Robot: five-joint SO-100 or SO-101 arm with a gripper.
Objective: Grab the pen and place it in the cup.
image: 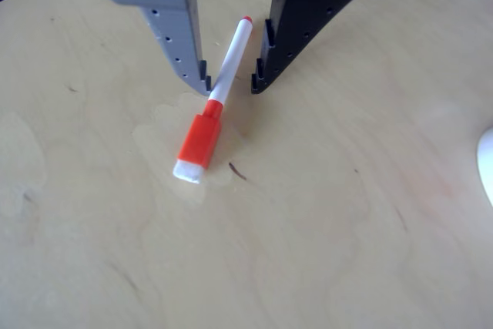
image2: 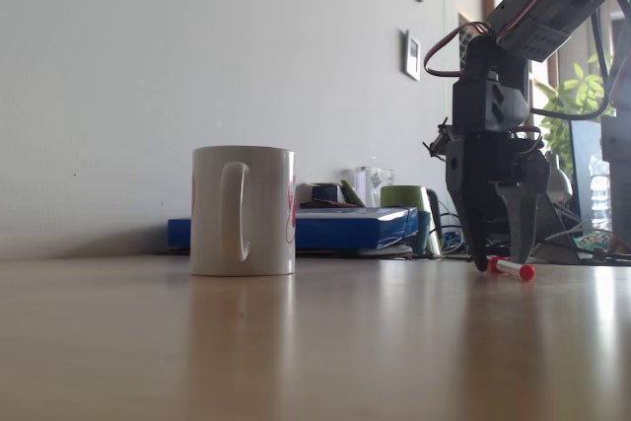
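The pen (image: 218,94) lies flat on the pale wooden table (image: 323,236), red cap toward the bottom of the other view and small red tip pointing up. My gripper (image: 231,82) is open and straddles the white barrel: the grey finger (image: 181,44) is close on the left, the black finger (image: 289,44) a little apart on the right. In the fixed view the gripper (image2: 500,258) reaches down to the table over the pen (image2: 513,268) at the right. The cup (image2: 244,210), white with a pink mark and its handle facing the camera, stands well to the left.
A white curved edge (image: 487,163) shows at the right border of the other view. In the fixed view, a blue flat box (image2: 340,227), a green mug (image2: 404,199) and cables sit behind by the wall. Bare tabletop lies between cup and gripper.
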